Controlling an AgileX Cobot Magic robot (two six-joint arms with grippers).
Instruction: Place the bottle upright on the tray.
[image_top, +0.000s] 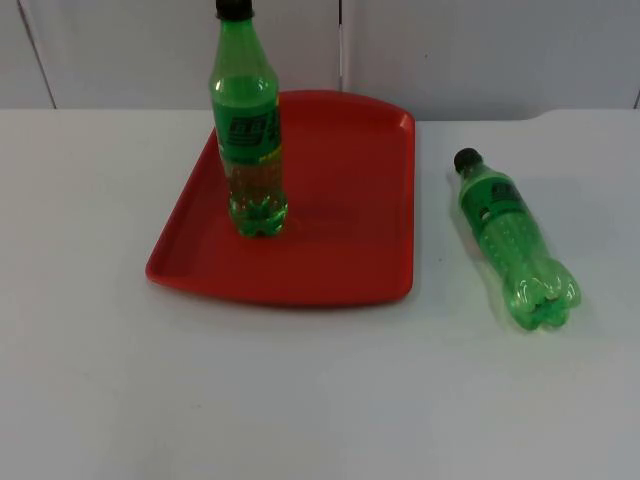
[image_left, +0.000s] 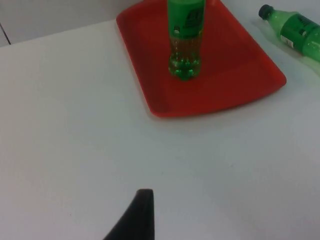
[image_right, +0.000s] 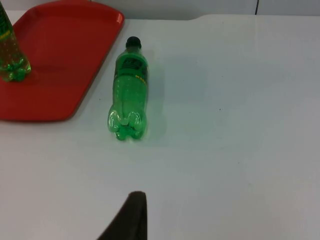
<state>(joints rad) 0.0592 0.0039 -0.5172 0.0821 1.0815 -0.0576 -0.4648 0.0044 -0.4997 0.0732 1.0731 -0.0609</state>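
Observation:
A green bottle (image_top: 247, 130) with a black cap stands upright on the left part of the red tray (image_top: 350, 200). A second green bottle (image_top: 510, 235) lies on its side on the white table, right of the tray, cap toward the wall. From the left wrist I see the upright bottle (image_left: 185, 45), the tray (image_left: 230, 75) and the lying bottle (image_left: 295, 32); my left gripper (image_left: 137, 217) hangs well back from them over bare table. My right gripper (image_right: 127, 217) is some way short of the lying bottle's (image_right: 130, 90) base, with the tray (image_right: 60, 65) beside it.
The grey partition wall (image_top: 480, 50) closes the table's far edge just behind the tray. White table top (image_top: 300, 400) stretches in front of the tray and around the lying bottle.

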